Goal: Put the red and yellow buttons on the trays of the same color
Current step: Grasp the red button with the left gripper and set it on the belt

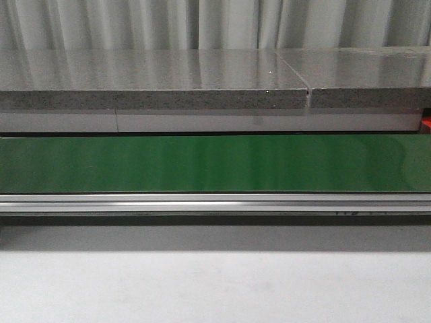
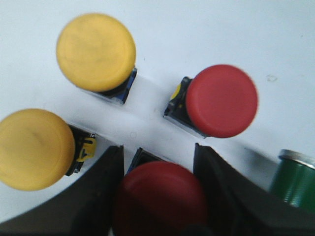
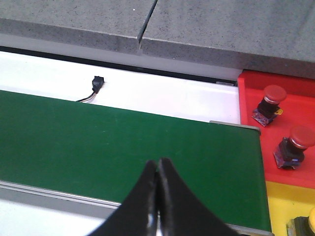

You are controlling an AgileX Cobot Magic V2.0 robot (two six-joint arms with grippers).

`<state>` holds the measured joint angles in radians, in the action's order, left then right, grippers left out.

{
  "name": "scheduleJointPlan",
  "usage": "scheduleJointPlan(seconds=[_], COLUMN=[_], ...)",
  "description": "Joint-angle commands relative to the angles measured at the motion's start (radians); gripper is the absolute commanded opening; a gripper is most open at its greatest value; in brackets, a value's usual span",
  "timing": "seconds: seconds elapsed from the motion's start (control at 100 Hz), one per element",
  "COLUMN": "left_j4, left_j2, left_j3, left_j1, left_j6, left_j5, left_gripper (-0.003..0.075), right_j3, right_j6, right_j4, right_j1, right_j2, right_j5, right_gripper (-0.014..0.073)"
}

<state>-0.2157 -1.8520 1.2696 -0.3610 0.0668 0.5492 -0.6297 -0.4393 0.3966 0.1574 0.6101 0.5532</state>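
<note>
White tabletop, left tool (image 2: 158,196) spread around half-hidden red button (image 2: 160,196), right tool (image 3: 158,196) closed, empty, green belt (image 3: 123,147)

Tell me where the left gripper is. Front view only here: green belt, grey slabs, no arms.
Observer: Left gripper is over a red mushroom-head plastic push button, jaws either side of its cap; contact unclear.
Operator: Other buttons nearby?
Observer: Two yellow mushroom-head buttons and a second red push button stand on the white surface beside it.
Operator: Right gripper?
Observer: Right gripper, jaws shut and empty, hangs over the green conveyor belt, near a red plastic tray holding two red buttons.
</note>
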Motion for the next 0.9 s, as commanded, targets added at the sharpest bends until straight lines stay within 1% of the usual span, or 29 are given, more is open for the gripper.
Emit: scheduleJointPlan(seconds=[0.0,0.22,0.34,0.48,0.56,0.71,0.89], left_j4=[-0.017,-0.02,-0.011,-0.011,-0.009,-0.009,0.006], left_j2=[0.106,0.254,0.308,0.33,0.332,0.332,0.332], left_j3=[0.037,0.037,0.037,0.021,-0.005,-0.072,-0.152], left_j1=[0.002,0.034,0.086,0.159,0.196,0.251,0.28], left_j6=[-0.001,0.001,0.008,0.026,0.028,0.029,0.03], left_j5=[-0.033,0.039,0.081,0.117,0.117,0.074,0.01], left_gripper=[-0.0019,-0.0019,-0.0019,-0.0019,-0.0019,-0.0019,-0.0019], right_j3=[-0.023,-0.023,-0.023,-0.023,-0.023,-0.023,-0.023], right_j6=[-0.009,-0.009,-0.009,-0.009,-0.009,-0.009,-0.009], right_j4=[0.007,0.007,0.007,0.007,0.007,0.007,0.007], right_j1=[-0.001,-0.001,-0.001,-0.001,-0.001,-0.001,-0.001], right_j2=[-0.002,-0.002,-0.002,-0.002,-0.002,-0.002,-0.002], right_j5=[-0.064,-0.064,-0.064,-0.064,-0.064,-0.064,-0.064], right_gripper=[-0.0068,-0.0068,-0.0068,-0.0068,-0.0068,-0.0068,-0.0068])
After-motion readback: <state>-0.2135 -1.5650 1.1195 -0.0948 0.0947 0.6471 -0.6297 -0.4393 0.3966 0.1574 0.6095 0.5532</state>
